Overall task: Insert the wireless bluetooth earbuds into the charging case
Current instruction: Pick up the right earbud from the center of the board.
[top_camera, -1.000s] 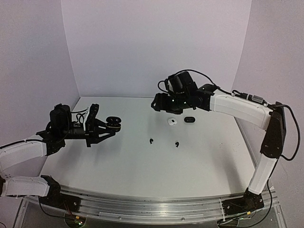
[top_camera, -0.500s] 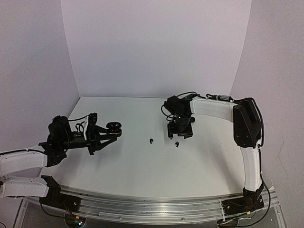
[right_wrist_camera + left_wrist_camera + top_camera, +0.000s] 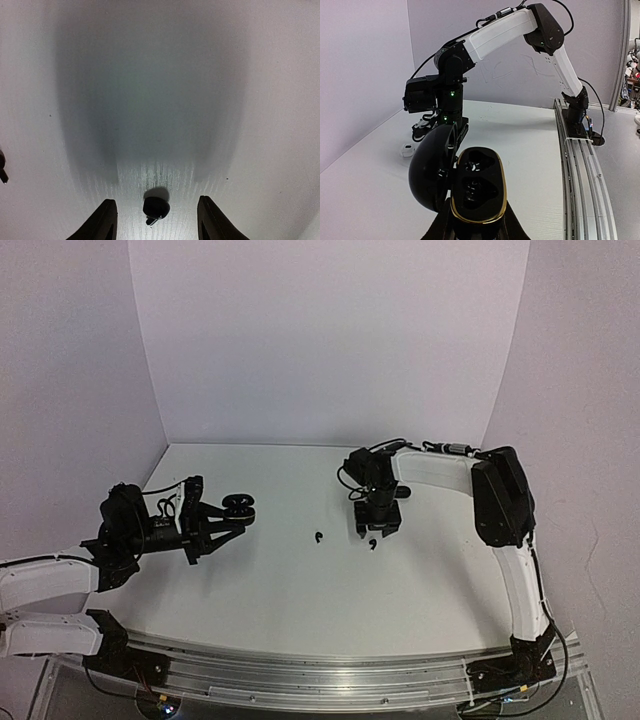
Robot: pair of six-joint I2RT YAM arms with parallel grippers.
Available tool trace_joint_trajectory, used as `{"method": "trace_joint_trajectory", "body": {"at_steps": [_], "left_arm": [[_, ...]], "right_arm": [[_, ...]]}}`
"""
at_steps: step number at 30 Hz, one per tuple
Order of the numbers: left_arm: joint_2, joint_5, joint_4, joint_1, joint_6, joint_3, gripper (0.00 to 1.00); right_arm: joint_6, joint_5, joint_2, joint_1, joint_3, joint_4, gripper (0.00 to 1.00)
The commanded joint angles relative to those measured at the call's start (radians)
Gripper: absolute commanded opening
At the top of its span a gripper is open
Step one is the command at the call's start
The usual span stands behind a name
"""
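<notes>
My left gripper point(image 3: 475, 231) is shut on the base of a black charging case point(image 3: 479, 192) with a gold rim, held above the table's left side point(image 3: 240, 508). Its lid stands open to the left and both sockets look empty. My right gripper point(image 3: 157, 220) points straight down at the table, open. A black earbud point(image 3: 156, 207) lies on the table between its fingers point(image 3: 106, 220), touching neither. The top view shows that earbud point(image 3: 372, 542) just below the right gripper point(image 3: 377, 530). A second black earbud point(image 3: 318, 536) lies to its left, seen at the right wrist view's left edge point(image 3: 2, 169).
A small white case point(image 3: 409, 149) lies on the table behind the right gripper; the right arm point(image 3: 440, 465) hides it in the top view. Purple walls close the table's back and sides. A metal rail point(image 3: 330, 670) runs along the near edge.
The right arm swung from the back of the table down over the black earbud, and its jaws narrowed. The left arm with the case dipped slightly.
</notes>
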Motion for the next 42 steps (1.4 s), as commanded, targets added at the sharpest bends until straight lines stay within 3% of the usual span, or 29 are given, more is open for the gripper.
{"method": "trace_joint_trajectory", "body": {"at_steps": [1,4,10,17,37,42], "left_arm": [[-0.001,-0.002,0.041,-0.004,0.011,0.01,0.0],[-0.001,-0.002,0.036,-0.004,0.011,0.012,0.0],[0.002,-0.004,0.031,-0.004,0.01,0.019,0.0],[0.001,-0.004,0.02,-0.004,0.01,0.025,0.0],[-0.005,-0.006,0.006,-0.004,0.021,0.03,0.0],[-0.002,-0.004,0.004,-0.004,0.026,0.033,0.0]], "right_arm": [[0.003,0.001,0.033,-0.002,0.038,-0.024,0.5],[0.002,0.002,0.039,-0.002,0.034,-0.022,0.42],[0.001,0.006,0.044,-0.002,0.025,-0.02,0.38],[-0.006,-0.003,0.058,-0.002,0.03,-0.016,0.22],[-0.014,0.002,0.052,-0.002,-0.022,-0.016,0.22],[-0.018,0.002,0.056,-0.002,-0.024,-0.016,0.13]]}}
